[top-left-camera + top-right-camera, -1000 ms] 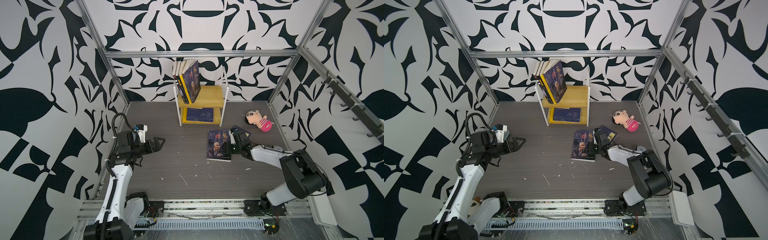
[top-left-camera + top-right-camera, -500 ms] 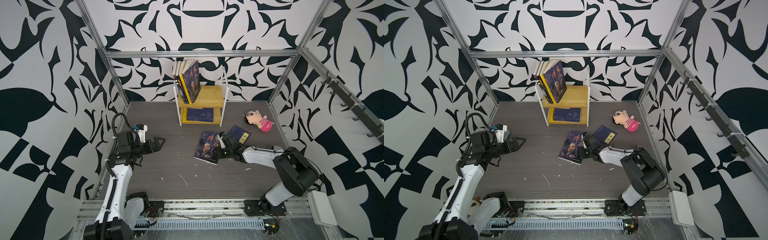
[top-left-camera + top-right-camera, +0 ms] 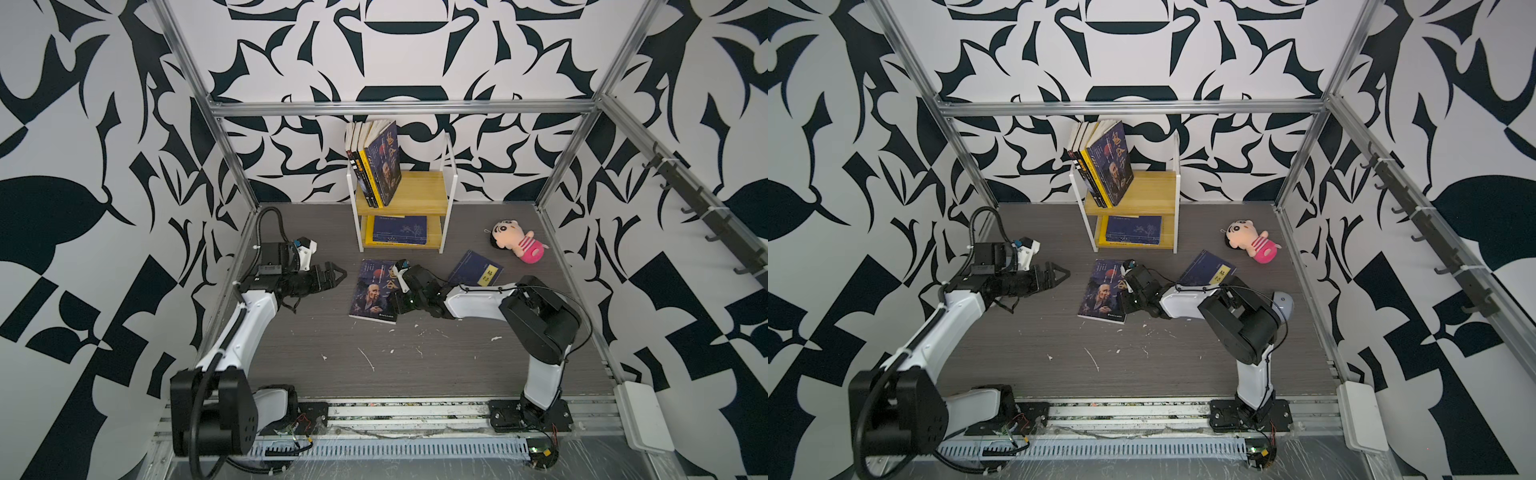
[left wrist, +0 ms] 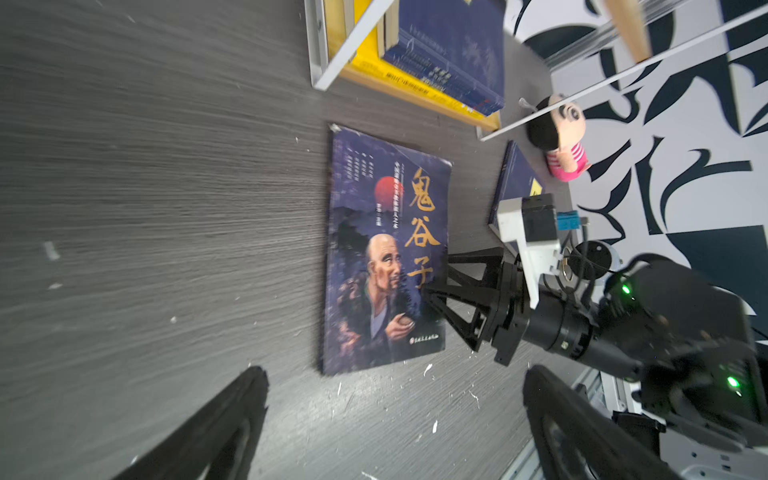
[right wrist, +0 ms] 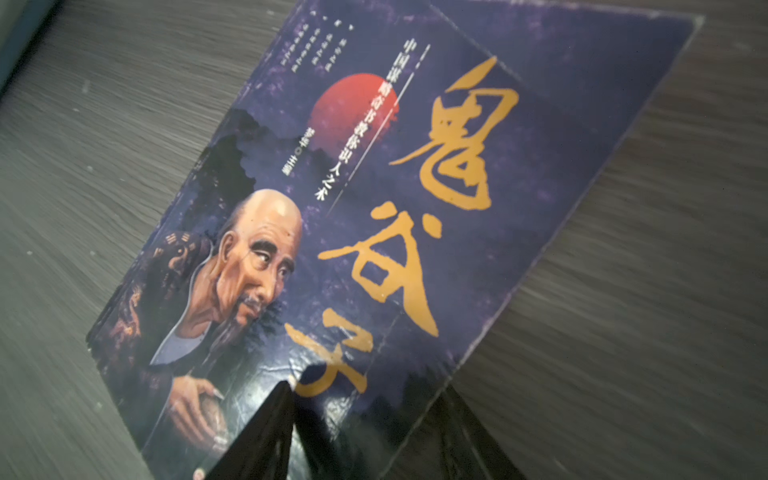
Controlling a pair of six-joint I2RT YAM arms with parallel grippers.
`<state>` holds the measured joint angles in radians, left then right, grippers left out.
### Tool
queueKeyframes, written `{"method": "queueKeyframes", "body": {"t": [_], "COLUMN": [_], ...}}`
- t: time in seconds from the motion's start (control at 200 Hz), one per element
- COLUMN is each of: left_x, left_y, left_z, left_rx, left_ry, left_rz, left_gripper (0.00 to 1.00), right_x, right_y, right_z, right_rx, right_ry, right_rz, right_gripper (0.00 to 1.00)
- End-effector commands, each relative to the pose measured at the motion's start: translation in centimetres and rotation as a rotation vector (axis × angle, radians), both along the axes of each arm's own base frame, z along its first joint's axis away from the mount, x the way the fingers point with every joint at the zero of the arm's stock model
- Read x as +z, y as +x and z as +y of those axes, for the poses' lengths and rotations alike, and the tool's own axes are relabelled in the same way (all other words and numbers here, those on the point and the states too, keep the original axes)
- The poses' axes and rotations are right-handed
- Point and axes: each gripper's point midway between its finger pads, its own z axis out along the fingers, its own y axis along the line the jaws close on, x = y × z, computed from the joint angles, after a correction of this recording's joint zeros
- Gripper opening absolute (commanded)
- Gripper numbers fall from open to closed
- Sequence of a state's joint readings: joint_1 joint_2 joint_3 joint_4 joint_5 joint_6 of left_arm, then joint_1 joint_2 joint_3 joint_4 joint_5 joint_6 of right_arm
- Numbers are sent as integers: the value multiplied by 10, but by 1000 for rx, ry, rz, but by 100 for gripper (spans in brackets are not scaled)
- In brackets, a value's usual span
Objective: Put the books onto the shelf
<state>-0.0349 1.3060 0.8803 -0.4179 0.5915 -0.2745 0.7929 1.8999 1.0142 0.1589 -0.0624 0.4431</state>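
Honestly, the pinch worries me: my right gripper (image 4: 436, 274) straddles the long edge of the old-man book (image 3: 374, 291), one finger over the cover and one beside the edge, and I cannot tell whether it will truly bite. That book lies on the counter (image 3: 415, 357) just before the shelf (image 3: 419, 191). My left gripper (image 3: 338, 277) hangs wide open and empty nearby. Lifting by so little edge could let it droop, fan open or slip, and a clumsy insertion might topple the leaning books (image 3: 380, 166) on the top tier.
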Motion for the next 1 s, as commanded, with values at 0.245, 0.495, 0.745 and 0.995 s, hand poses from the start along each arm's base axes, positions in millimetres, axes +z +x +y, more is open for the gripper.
{"method": "queueKeyframes", "body": {"t": [0.245, 0.495, 0.745, 0.995], "left_x": [-80, -109, -111, -65], "left_y": [27, 30, 12, -12], "left_z": [-14, -35, -57, -93], "left_rx": [-21, -73, -45, -117], "left_ry": [31, -30, -150, -304], "left_rz": [289, 427, 531, 499], "left_gripper": [100, 94, 86, 77], "right_x": [-7, -12, -14, -10], "right_y": [1, 9, 11, 9], "right_z": [-2, 8, 20, 21], "right_rx": [-109, -133, -96, -61], "right_ry": [-15, 19, 67, 94], "right_rz": [59, 75, 107, 117], "right_gripper": [58, 56, 55, 55]}}
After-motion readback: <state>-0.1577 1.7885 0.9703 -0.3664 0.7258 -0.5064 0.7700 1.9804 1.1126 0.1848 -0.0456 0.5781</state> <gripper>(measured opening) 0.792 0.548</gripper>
